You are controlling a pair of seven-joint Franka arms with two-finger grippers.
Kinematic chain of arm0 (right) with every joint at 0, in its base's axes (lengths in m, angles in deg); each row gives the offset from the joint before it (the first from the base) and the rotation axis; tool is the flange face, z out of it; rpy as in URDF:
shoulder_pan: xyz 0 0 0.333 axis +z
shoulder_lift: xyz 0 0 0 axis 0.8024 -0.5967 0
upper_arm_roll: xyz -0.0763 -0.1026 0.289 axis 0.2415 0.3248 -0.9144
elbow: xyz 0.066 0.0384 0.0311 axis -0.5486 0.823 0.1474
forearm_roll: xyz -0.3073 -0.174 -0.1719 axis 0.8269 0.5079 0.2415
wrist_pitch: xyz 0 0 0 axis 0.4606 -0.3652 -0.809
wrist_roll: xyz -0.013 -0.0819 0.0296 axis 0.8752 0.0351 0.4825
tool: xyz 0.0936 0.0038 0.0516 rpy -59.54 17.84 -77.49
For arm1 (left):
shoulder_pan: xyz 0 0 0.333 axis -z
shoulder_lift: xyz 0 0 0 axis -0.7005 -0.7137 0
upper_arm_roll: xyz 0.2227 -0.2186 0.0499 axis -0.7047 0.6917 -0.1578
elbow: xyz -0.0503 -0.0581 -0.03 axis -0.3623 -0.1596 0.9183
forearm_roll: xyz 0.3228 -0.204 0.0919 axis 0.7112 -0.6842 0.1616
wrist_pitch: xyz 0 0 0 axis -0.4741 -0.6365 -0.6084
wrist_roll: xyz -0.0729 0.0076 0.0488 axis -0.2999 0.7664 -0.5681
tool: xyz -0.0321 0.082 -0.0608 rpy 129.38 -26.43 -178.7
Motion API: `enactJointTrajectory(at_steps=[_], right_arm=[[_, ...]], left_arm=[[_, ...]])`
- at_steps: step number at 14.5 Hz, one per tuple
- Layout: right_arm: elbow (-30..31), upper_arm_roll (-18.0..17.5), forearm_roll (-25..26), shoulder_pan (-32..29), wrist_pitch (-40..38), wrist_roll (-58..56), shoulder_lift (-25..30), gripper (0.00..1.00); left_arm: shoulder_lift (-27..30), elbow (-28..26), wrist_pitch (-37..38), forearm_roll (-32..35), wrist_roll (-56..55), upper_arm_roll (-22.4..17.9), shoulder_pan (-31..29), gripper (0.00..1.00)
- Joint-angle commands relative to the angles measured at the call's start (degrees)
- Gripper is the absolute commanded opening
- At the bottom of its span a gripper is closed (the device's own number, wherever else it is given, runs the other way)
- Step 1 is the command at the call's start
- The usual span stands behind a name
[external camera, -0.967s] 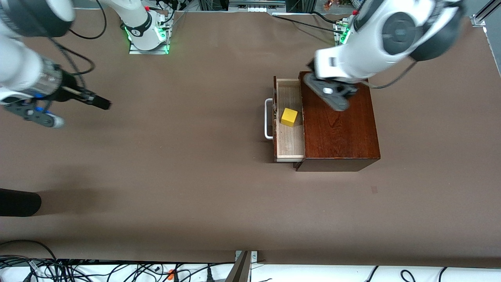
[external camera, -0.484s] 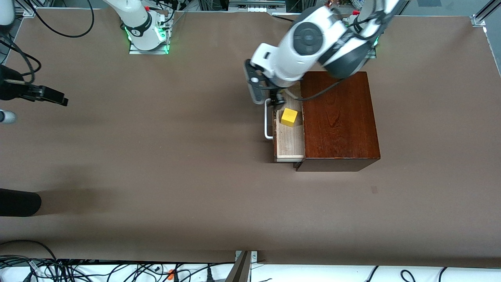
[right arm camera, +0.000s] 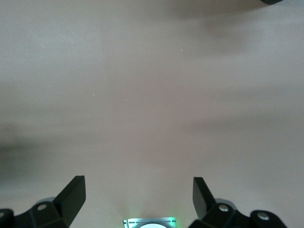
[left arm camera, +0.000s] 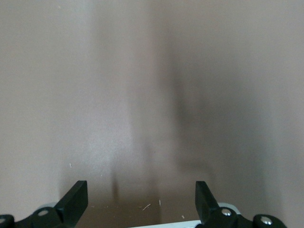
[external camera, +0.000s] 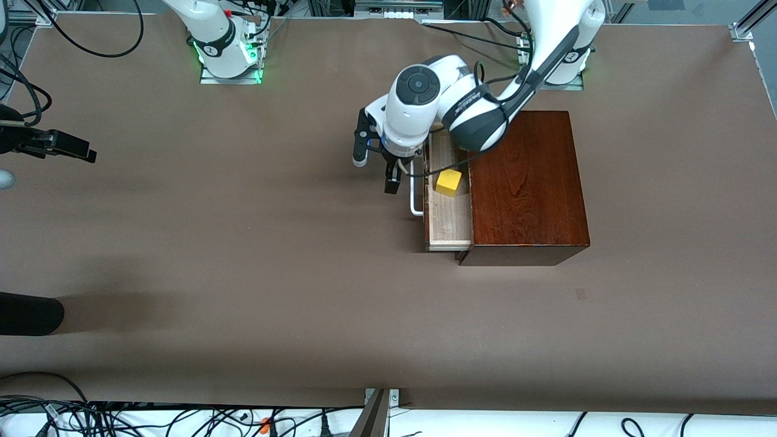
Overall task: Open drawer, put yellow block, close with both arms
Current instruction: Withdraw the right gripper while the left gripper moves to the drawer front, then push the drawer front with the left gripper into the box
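The dark reddish-brown wooden box (external camera: 525, 182) stands toward the left arm's end of the table. Its drawer (external camera: 449, 218) is pulled out and shows its pale inside and white handle (external camera: 415, 197). The yellow block (external camera: 449, 182) lies in the drawer. My left gripper (external camera: 376, 171) is open and empty, just in front of the handle, over bare table. In the left wrist view (left arm camera: 140, 190) its fingers are spread wide over the brown mat. My right gripper (external camera: 70, 147) is at the right arm's end of the table, open and empty in the right wrist view (right arm camera: 137, 185).
The right arm's green-lit base (external camera: 227, 51) and the left arm's base (external camera: 558, 57) stand at the table's robot edge. A black object (external camera: 30, 312) lies at the table's edge, nearer the camera than my right gripper. Cables (external camera: 121, 419) run below the near edge.
The left arm swung from over the box top, across the drawer, to in front of the handle. The right gripper drew back toward the table's end. The drawer and block have not moved.
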Motion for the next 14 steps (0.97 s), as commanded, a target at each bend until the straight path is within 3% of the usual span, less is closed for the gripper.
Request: enactJointTrajectory(at_steps=[1,5,10,14], right_arm=[[1.71,-1.28,1.01,-0.97,0.57,0.63,1.86,1.0],[1.62,-1.55,1.01,-0.97,1.36,0.63,1.95,1.0],[2.94,-1.72,1.01,-0.97,3.48,0.55,2.57,1.0],[2.32,-1.72,0.92,-0.97,3.04,-0.16,2.04,1.0]], left_arm=[[-1.5,0.49,0.2,2.76,2.57,0.01,-0.55,1.0],[-3.0,-0.13,1.16,4.69,4.94,-0.34,-1.34,1.0],[-1.16,0.66,12.22,4.69,7.06,-0.07,-5.47,1.0],[-0.8,1.1,15.05,4.6,6.35,-0.16,-7.48,1.0]])
